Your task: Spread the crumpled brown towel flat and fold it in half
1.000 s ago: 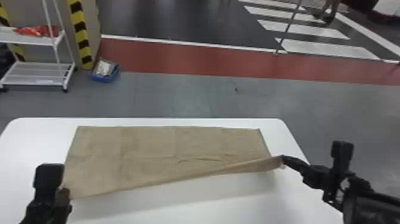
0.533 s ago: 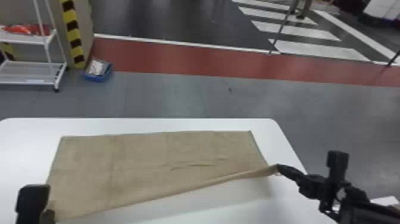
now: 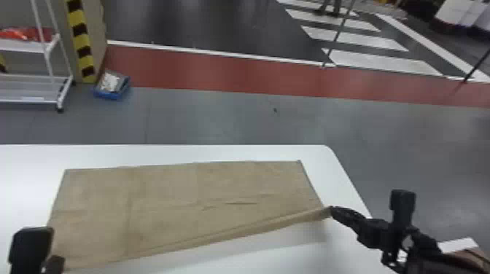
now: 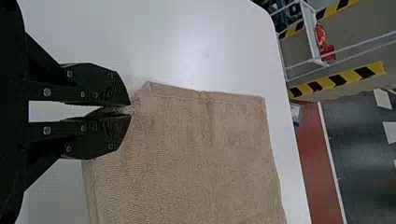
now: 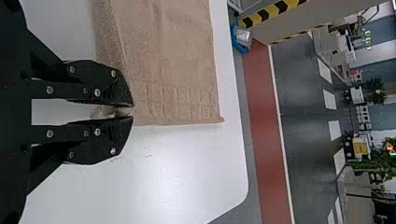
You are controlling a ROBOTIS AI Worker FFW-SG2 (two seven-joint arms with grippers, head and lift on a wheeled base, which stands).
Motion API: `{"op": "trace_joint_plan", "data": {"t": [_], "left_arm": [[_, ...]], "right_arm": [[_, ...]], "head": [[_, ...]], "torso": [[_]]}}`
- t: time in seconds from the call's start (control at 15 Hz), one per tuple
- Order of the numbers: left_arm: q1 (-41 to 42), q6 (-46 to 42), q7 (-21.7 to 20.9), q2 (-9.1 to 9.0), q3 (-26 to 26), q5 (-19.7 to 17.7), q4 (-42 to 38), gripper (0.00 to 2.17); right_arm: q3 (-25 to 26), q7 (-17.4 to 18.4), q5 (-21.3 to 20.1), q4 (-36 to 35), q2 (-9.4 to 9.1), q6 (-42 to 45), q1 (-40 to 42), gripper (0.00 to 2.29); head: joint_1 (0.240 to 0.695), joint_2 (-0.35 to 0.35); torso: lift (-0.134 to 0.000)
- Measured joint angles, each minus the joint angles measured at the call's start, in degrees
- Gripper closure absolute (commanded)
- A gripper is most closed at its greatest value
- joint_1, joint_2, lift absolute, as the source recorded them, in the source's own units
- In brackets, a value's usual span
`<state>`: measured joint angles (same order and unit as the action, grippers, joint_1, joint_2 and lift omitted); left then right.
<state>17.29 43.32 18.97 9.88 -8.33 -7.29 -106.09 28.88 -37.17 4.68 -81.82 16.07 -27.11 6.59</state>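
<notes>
**Uneven pull could skew the brown towel (image 3: pixel 189 207)**

Head view: mostly flat on the worktop (image 3: pixel 218 155), lightly creased, its near edge slanting.

Left wrist view: left pincer (image 4: pixel 128 110) clamps a corner; a shallow bite might slip.

Right wrist view: right pincer (image 5: pixel 131 112) nips another corner beside grid-like ridges.

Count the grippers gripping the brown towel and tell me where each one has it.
2: the left gripper pinches the towel at its near left corner, the right gripper at its near right corner.
</notes>
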Motion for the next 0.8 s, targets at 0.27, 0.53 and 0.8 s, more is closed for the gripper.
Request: {"op": "trace_joint_plan", "data": {"t": [0.27,0.53,0.8], "left_arm": [[-0.15,-1.35,-0.76,-0.04,0.57,0.0,0.27,0.98],[-0.05,-1.35,-0.54,0.0,0.55,0.05,-0.3,0.56],[1.28,-0.76,-2.35,0.37,0.92,5.89,-0.77,0.7]], "right_arm": [[-0.54,0.0,-0.26,0.09,-0.08,0.77,-0.07,0.75],[-0.34,-0.01,-1.31,0.09,-0.08,3.12,-0.07,0.45],[0.65,0.0,-5.17,0.19,0.57,11.44,2.01,0.45]], "head": [[0.695,-0.276],[0.695,-0.278],[0.695,-0.286]], "torso": [[0.0],[0.0],[0.0]]}}
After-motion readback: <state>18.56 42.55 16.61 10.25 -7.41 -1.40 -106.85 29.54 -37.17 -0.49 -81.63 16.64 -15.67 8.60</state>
